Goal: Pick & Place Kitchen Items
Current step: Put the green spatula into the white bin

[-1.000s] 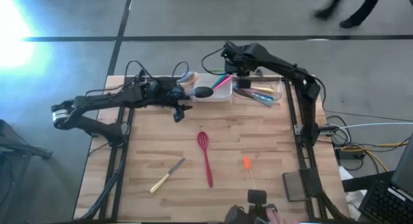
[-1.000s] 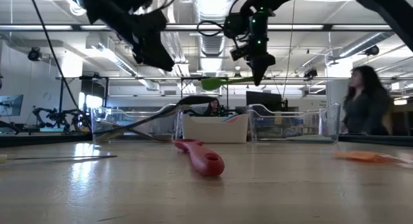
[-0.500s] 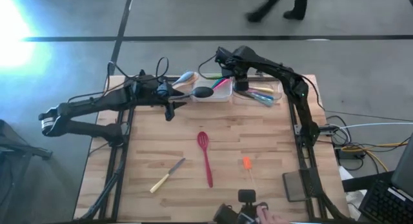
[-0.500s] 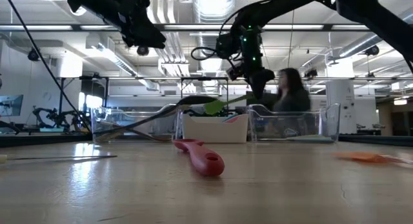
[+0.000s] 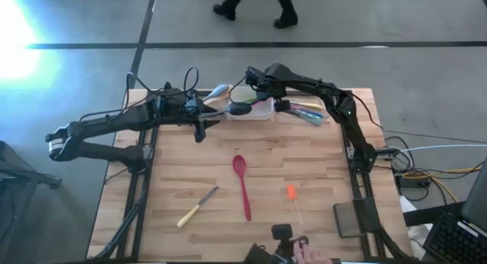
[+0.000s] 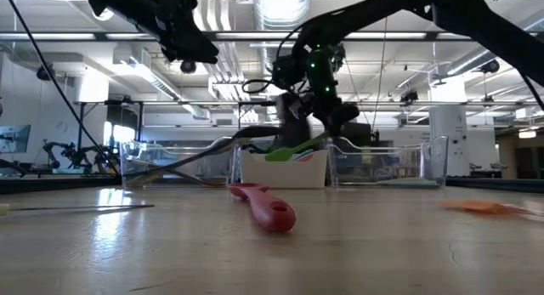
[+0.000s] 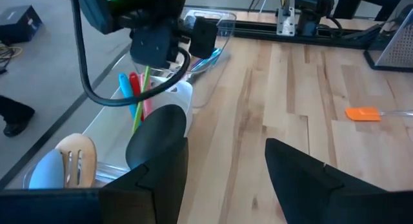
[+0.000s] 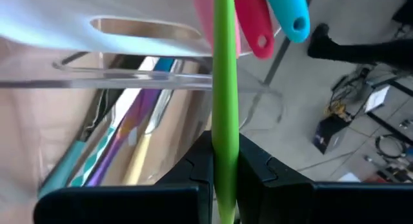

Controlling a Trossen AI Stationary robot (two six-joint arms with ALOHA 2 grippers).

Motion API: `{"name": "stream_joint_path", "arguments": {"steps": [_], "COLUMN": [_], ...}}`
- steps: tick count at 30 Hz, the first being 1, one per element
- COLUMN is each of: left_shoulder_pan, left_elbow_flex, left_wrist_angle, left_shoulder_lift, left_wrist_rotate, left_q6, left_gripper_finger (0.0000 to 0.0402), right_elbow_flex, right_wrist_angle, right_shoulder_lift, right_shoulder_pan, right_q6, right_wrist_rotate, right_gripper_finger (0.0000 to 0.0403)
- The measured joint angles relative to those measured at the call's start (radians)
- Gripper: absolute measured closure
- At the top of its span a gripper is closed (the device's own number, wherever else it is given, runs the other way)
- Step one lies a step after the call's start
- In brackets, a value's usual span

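High camera looks straight down, low one level across the table (image 5: pixel 304 173) (both share the red spatula (image 6: pixel 265 207)).

Left arm: I see it stretched across the table's left rear, wrist raised above the surface, left gripper (image 5: pixel 202 129) hanging clear with its two fingers (image 7: pixel 303 179) parted and nothing between them. Right arm: I see it bent from its base at the right edge, reaching over the rear centre, right gripper (image 5: pixel 262 89) angled downward, jaws clamped on a green utensil handle (image 8: pixel 224 88).
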Motion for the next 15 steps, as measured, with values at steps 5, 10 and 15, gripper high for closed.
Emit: {"name": "stream_joint_path", "arguments": {"steps": [5, 10, 15], "left_shoulder_pan": [0.000, 0.000, 0.000], "left_elbow_flex": [0.000, 0.000, -0.001], "left_wrist_angle": [0.001, 0.012, 0.023], "left_shoulder_lift": [0.000, 0.000, 0.001], "left_wrist_rotate": [0.000, 0.000, 0.000], "left_q6": [0.006, 0.013, 0.026], "left_gripper_finger": [0.0191, 0.0191, 0.0191], "right_elbow_flex": [0.000, 0.000, -0.001], "right_wrist_angle": [0.046, 0.087, 0.122], "right_shoulder_lift": [0.004, 0.004, 0.005], "right_shoulder_pan": [-0.003, -0.005, -0.006], "right_q6": [-0.049, -0.096, -0.137], "right_wrist_rotate": [0.042, 0.079, 0.083], "right_gripper_finger": [0.0381, 0.0381, 0.0381]}}
